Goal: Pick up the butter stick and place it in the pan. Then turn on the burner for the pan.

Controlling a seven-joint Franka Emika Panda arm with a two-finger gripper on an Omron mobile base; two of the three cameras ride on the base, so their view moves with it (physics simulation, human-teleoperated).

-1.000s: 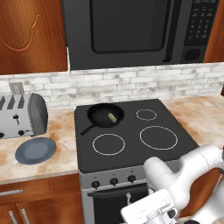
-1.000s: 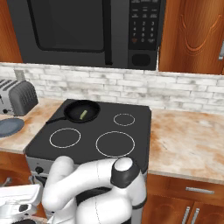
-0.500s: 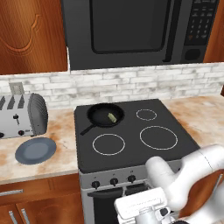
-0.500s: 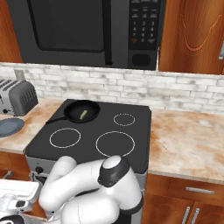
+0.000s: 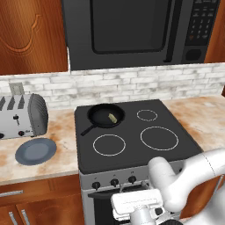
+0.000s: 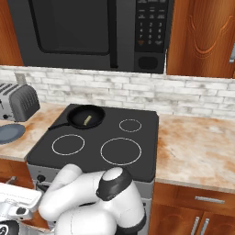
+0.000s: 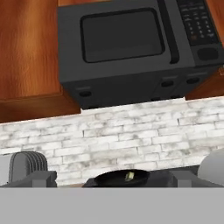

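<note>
The black pan [image 5: 105, 116] sits on the back-left burner of the stove [image 5: 132, 149], its handle pointing front-left. The pale yellow butter stick [image 5: 112, 117] lies inside it, right of centre. Both also show in the right base view, pan [image 6: 86, 117] and butter stick [image 6: 87, 120]. My gripper [image 5: 134, 202] hangs low in front of the stove, just below the row of knobs [image 5: 114, 182], open and holding nothing. In the hand view its fingertips [image 7: 33, 179] stand wide apart, and the pan [image 7: 118, 177] with the butter stick [image 7: 129, 176] lies level and far ahead.
A silver toaster [image 5: 22, 116] and a round blue-grey plate [image 5: 36, 150] stand on the counter left of the stove. A black microwave [image 5: 140, 30] hangs above it, between wooden cabinets. Three other burners lie bare, and the beige counter [image 6: 197, 147] runs to the right.
My hand has slid a little to the left along the stove front, under the knobs. The jaws stay open. Pan and butter stick have not moved.
</note>
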